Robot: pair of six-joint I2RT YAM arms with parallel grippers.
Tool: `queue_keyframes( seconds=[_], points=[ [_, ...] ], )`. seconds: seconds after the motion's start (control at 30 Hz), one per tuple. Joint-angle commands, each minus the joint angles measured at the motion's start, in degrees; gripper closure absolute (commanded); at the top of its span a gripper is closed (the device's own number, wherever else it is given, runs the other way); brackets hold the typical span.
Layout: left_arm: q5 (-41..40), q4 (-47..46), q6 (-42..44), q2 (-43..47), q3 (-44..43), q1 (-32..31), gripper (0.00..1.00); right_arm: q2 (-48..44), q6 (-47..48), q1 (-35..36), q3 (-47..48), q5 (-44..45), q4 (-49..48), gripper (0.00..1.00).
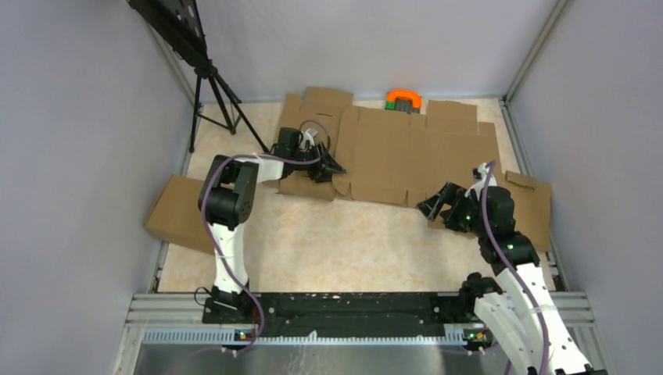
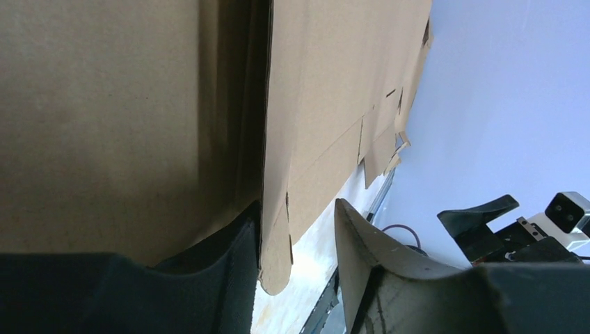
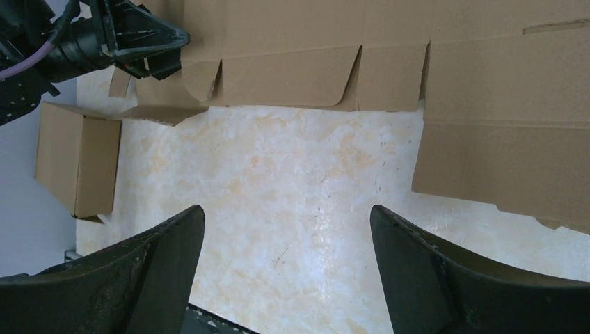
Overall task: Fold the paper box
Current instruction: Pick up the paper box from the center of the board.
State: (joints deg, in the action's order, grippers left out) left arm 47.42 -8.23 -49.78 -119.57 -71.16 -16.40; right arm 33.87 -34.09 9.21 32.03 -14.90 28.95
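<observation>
Lying flat at the far side of the table, the paper box is straddled at its left flap by the half-open left gripper. Nothing is clamped yet, and the flap is probably meant to be lifted. The right gripper is seen wide open and empty beside the near edge.

Surface: pale marbled cream. Paper box lies flat, unfolded, along the far edge, reaching the right edge. Smaller cardboard slab at the left edge. Orange-and-green object at the far edge. Tripod in the far-left corner.
</observation>
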Motion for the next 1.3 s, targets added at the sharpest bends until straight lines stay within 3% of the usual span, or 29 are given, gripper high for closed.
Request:
queue_keyframes(
  seconds=[0.0,0.1,0.27,0.37,0.47,0.6,0.8,1.03,1.27],
  points=[
    [0.22,-1.58,0.56,-0.38,-3.3,-1.06,0.58,-0.33,0.23,0.19,0.93,-0.58,-1.96,0.13],
    [-2.11,1.6,2.58,-0.79,-4.94,-1.16,0.68,-0.23,0.13,0.19,0.81,-0.85,-2.29,0.13],
    [-1.87,1.63,2.08,-2.28,-6.6,-1.37,0.68,0.11,0.21,0.2,0.89,-1.19,-2.49,0.13],
    [-2.16,1.84,2.27,-2.75,-7.43,-1.75,0.75,0.06,0.27,0.19,0.78,-1.19,-2.57,0.13],
    [-1.99,3.19,2.67,-3.35,-8.81,-2.24,1.0,0.01,0.5,0.21,0.77,-1.19,-2.31,0.13],
    [1.61,0.42,0.59,-0.45,-7.75,-3.05,1.0,-0.07,0.73,0.21,1.5,-1.28,-1.28,0.13],
    [1.37,1.62,0.25,10.93,-3.31,-2.72,1.0,-0.7,1.47,0.26,3.49,-0.77,0.6,0.13],
    [5.43,-2.91,-6.08,25.65,4.86,-1.3,1.0,-1.67,1.62,0.23,4.35,-0.6,1.77,0.13],
    [2.14,9.65,-0.2,42.12,11.54,4.39,1.0,-2.14,1.11,0.22,4.4,-1.51,1.1,0.13]
  ],
)
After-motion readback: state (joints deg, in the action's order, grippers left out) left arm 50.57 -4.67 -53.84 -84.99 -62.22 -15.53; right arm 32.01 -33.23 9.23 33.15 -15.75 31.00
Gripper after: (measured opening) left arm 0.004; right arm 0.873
